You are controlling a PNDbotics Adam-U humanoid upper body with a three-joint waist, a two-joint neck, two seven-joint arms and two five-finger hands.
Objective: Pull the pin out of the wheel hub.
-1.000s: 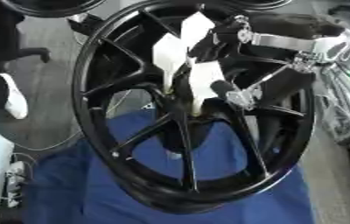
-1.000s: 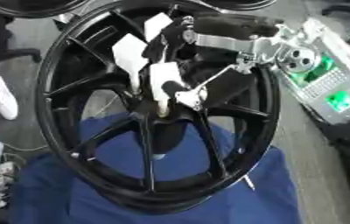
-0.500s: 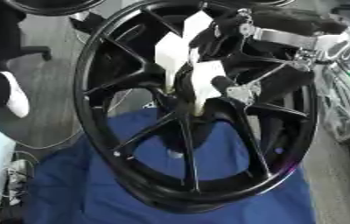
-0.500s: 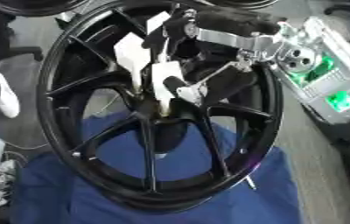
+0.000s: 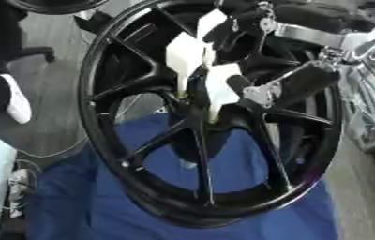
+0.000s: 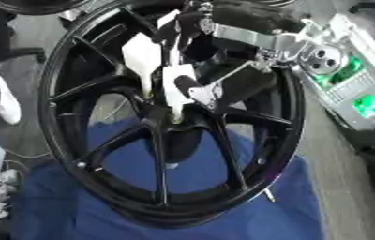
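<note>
A large black spoked wheel (image 5: 125, 164) leans on a blue cloth. Its hub (image 6: 171, 129) sits at the centre where the spokes meet. My right hand (image 6: 223, 89) reaches in from the upper right, over the rim. Its white-padded fingers (image 6: 141, 58) and thumb are spread apart over the hub centre. The pin is hidden between the pads, and I cannot make out its shape. My left hand shows in neither view.
A blue cloth (image 5: 76, 206) covers the surface under the wheel. A silver box with green lights (image 6: 359, 101) stands at the right. A person's white shoe (image 5: 14, 101) and grey floor lie at the left, with another black rim (image 6: 35, 4) at the top left.
The white pads of my right hand have hardly moved over the hub centre. The wheel has stayed where it was.
</note>
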